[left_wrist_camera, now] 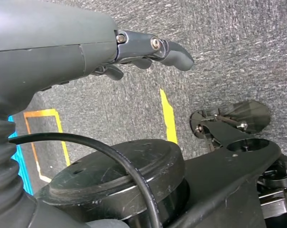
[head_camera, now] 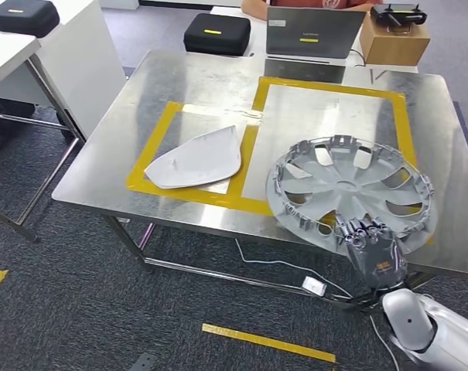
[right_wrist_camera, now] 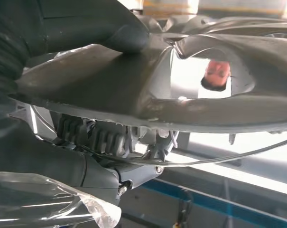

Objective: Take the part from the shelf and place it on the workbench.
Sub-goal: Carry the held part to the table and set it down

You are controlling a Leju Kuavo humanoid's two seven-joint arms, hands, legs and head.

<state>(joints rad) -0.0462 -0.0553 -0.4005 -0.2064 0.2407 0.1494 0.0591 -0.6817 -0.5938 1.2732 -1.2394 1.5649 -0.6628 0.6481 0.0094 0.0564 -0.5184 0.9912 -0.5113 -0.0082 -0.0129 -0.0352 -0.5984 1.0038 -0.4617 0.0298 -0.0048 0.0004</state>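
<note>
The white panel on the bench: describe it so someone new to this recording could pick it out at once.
Start at the steel workbench and its two yellow-taped frames. The white panel lies flat in the smaller frame, on the robot's left. Unlike the round, grey, spoked wheel cover that the right hand holds at the near edge, it is smooth, roughly triangular and untouched.

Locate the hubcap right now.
In the head view the hubcap sits at the right front of the steel table, over the larger yellow-taped square, its near rim held by the right hand.

Laptop (head_camera: pixel 313 32), black cases (head_camera: pixel 217 34), cardboard box (head_camera: pixel 393 42)
</note>
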